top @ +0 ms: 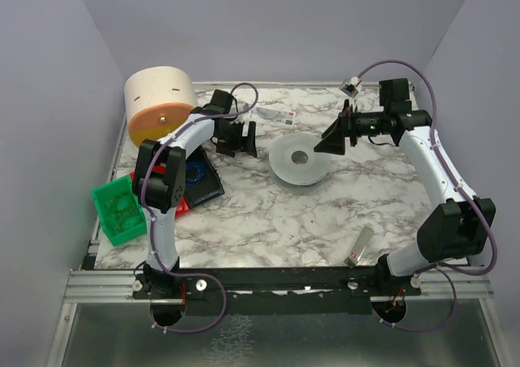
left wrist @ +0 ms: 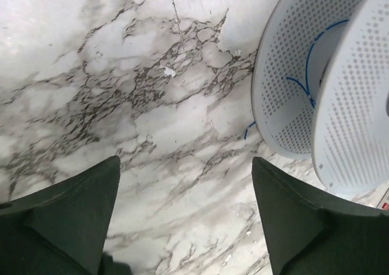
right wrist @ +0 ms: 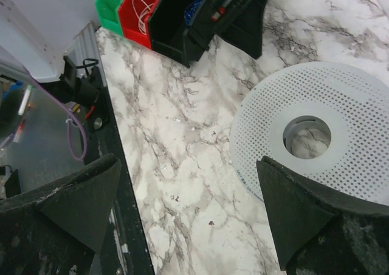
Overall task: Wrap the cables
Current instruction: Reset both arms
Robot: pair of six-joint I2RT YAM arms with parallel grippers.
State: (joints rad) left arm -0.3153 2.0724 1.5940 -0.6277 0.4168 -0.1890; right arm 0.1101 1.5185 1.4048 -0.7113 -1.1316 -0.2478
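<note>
A white perforated spool [top: 301, 160] lies flat on the marble table between the two arms. It also shows in the right wrist view as a spool [right wrist: 316, 129] with a round hub hole. From the side, a thin blue wire [left wrist: 310, 62] runs between the spool's two discs [left wrist: 285, 86], and a short end [left wrist: 248, 131] pokes out at the rim. A very thin dark thread-like line [left wrist: 178, 22] lies on the marble beyond; I cannot tell if it is the cables or a vein. My left gripper [top: 244, 138] [left wrist: 185, 162] is open and empty, left of the spool. My right gripper [top: 331, 140] [right wrist: 188, 162] is open and empty, just right of it.
A cream roll [top: 160, 103] with an orange face stands at the back left. Green [top: 119, 209], red [top: 180, 207] and black [top: 205, 182] bins sit at the left, the black one holding a blue coil. A flat packet [top: 276, 115] lies behind the spool and a small clear piece [top: 360, 247] near the front edge.
</note>
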